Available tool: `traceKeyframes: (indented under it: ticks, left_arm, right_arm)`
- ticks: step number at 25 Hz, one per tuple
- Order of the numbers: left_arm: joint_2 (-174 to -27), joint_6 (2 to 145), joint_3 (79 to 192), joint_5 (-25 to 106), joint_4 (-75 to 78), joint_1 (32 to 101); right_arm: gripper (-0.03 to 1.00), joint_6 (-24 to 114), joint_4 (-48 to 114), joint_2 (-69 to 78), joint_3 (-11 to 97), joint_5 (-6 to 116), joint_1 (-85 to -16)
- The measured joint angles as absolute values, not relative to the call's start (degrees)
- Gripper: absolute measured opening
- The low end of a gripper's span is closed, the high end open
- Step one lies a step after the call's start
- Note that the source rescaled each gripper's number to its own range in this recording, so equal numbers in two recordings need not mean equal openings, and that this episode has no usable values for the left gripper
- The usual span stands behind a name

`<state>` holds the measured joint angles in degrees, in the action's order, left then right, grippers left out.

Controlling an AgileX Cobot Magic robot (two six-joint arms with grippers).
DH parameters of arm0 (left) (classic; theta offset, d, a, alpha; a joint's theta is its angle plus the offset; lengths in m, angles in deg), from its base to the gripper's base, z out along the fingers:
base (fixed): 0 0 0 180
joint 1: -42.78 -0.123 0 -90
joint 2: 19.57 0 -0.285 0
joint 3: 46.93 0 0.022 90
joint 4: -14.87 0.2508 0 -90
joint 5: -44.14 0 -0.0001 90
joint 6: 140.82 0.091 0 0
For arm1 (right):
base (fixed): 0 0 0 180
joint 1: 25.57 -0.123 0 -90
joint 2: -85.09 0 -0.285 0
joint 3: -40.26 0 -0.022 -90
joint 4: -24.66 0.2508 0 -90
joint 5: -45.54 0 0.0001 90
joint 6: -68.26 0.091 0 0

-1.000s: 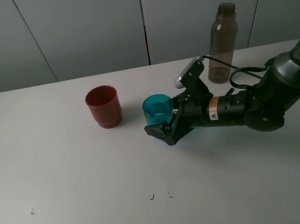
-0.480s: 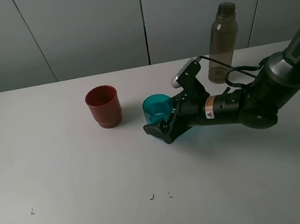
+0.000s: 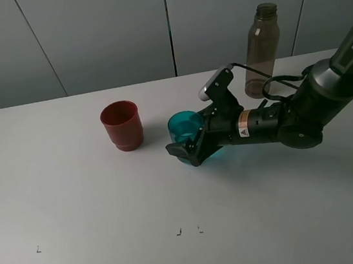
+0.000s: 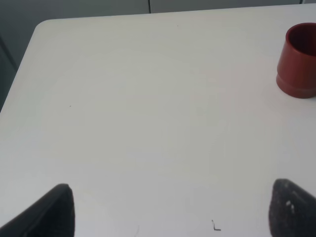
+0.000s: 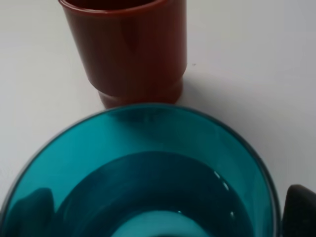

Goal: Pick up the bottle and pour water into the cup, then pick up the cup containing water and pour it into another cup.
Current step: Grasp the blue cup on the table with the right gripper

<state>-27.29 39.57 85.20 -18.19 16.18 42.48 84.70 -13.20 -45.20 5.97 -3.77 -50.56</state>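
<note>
Straddling the teal cup (image 3: 184, 126), right hand (image 3: 190, 144) spread wide.

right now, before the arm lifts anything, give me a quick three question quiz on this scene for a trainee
1. True or false: the bottle stands upright on the table, with no gripper on it.
2. Fill the gap: in the high view the red cup stands to the ___ of the teal cup.
3. Pick one: the right gripper has its open jaws either side of: A the bottle, B the red cup, C the teal cup.
Key: 1 true. 2 left. 3 C.
</note>
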Motion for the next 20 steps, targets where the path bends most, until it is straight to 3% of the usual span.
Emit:
traceKeyframes:
  ticks: [12,13,14,16,17,20]
  left_arm:
    - [-27.3,39.6,85.1,-18.2,16.2,42.5]
    - [-27.3,39.6,85.1,-18.2,16.2,42.5]
    - [-27.3,39.6,85.1,-18.2,16.2,42.5]
    - [-27.3,39.6,85.1,-18.2,16.2,42.5]
    - [-27.3,39.6,85.1,-18.2,16.2,42.5]
    - [-27.3,39.6,85.1,-18.2,16.2,42.5]
  right_arm:
    - [0.95,84.7,-13.2,-45.2,6.0,-3.7,-50.6]
    - [0.86,84.7,-13.2,-45.2,6.0,-3.7,-50.6]
    - [0.68,84.7,-13.2,-45.2,6.0,-3.7,-50.6]
    - [0.13,84.7,-13.3,-45.2,6.0,-3.7,-50.6]
    - [0.08,84.7,-13.3,-45.2,6.1,-3.7,-50.6]
    - [0.08,84.7,-13.3,-45.2,6.1,-3.7,-50.6]
